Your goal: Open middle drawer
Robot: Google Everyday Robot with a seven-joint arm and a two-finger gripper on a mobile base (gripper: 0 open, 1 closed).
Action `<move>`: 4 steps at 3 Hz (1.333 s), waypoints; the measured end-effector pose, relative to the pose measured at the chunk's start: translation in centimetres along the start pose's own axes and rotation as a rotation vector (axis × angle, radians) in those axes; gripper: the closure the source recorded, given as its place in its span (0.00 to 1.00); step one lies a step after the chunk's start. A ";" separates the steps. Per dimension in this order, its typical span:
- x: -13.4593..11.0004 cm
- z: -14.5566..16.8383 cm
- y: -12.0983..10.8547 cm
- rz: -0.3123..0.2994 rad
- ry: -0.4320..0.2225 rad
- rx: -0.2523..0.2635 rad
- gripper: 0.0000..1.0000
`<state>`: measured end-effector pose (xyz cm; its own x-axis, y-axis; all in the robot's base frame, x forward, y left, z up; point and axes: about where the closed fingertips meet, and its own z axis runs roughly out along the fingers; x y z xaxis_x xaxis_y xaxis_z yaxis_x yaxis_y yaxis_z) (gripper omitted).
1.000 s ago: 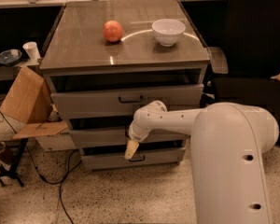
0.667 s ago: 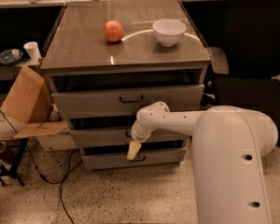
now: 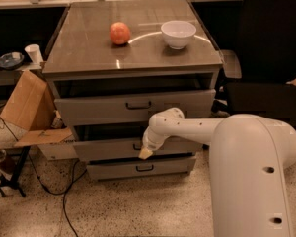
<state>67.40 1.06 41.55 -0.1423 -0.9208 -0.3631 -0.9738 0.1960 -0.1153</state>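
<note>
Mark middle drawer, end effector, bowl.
middle drawer (image 3: pixel 104 149): camera view, left part of its grey front.
end effector (image 3: pixel 146 153): camera view, cream tip, at the centre of that drawer's front.
bowl (image 3: pixel 178 33): camera view, white outer wall.

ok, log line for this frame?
task: open middle drawer | end effector: at its handle | state: looks slightly out | top drawer: partly out

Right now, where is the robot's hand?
The hand is in the lower middle of the camera view, at the front of the middle drawer near its centre, below the top drawer and above the bottom drawer.
</note>
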 end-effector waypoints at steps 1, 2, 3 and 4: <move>-0.3 -0.8 -0.1 0.000 0.000 0.000 0.56; -0.6 -1.6 -0.2 -0.001 0.000 0.000 0.42; -0.6 -1.9 -0.1 -0.005 0.000 0.000 0.43; 0.0 -4.4 2.0 -0.067 0.016 -0.028 0.26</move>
<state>64.61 -0.08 45.41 -0.0794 -0.9367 -0.3410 -0.9858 0.1246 -0.1128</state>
